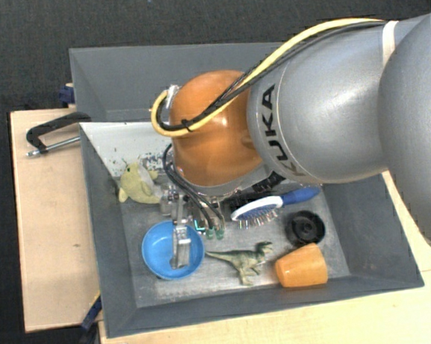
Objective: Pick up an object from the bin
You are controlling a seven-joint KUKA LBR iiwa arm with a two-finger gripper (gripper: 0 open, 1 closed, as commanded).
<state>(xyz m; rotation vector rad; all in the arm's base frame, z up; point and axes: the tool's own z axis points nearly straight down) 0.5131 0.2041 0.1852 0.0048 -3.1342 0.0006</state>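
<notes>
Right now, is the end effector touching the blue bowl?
Cannot tell. In the camera view the end effector overlaps the blue bowl on its inside, but from above neither contact nor a gap shows plainly.

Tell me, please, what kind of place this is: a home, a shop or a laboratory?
Most likely a robotics laboratory. A large industrial arm has its gripper over a blue bowl in a grey metal bin of unrelated small things: a toy dinosaur, a brush.
</notes>
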